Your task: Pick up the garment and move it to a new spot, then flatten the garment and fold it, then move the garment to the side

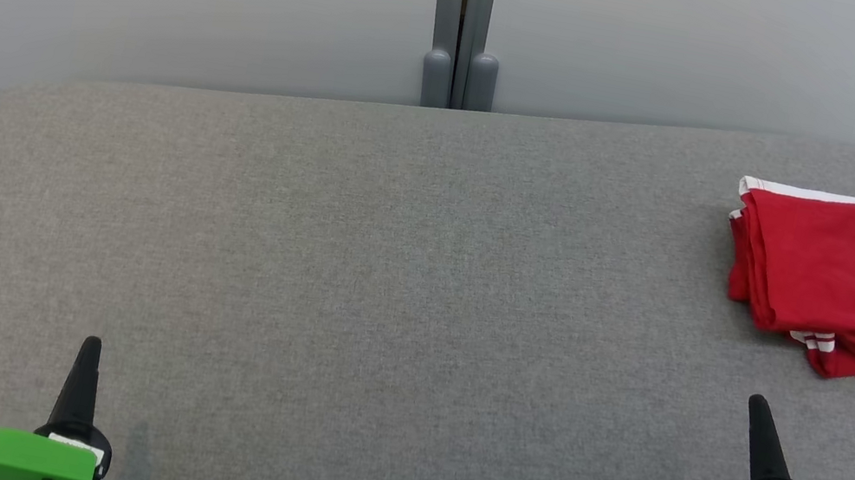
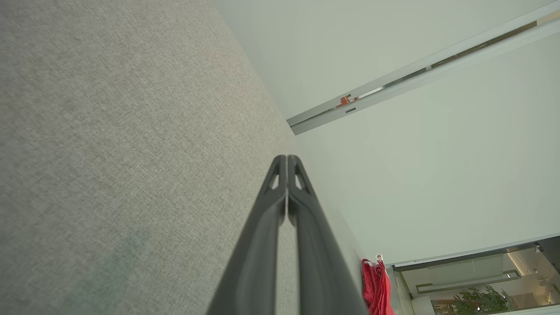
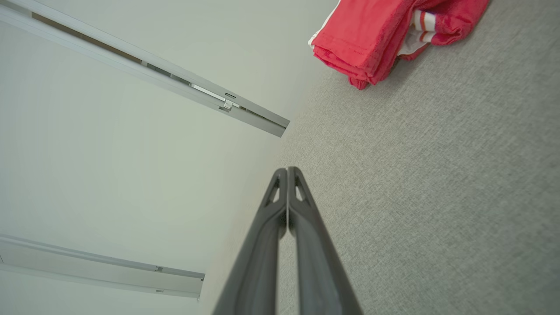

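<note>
The garment (image 1: 843, 278) is red with white trim and lies folded in a stack at the far right of the grey table (image 1: 387, 268). In the right wrist view the garment (image 3: 385, 30) sits at the top, and in the left wrist view a sliver of the garment (image 2: 376, 284) shows far off. My left gripper (image 1: 91, 343) is at the lower left, shut with nothing in it, fingers pressed together (image 2: 286, 158). My right gripper (image 1: 758, 402) is shut and holds nothing, near the front edge, well short of the garment; its tips (image 3: 286, 169) meet.
A pale wall with a grey vertical post (image 1: 462, 17) runs behind the table. The table's rounded far corners fall away at left and right. The garment lies close to the right edge.
</note>
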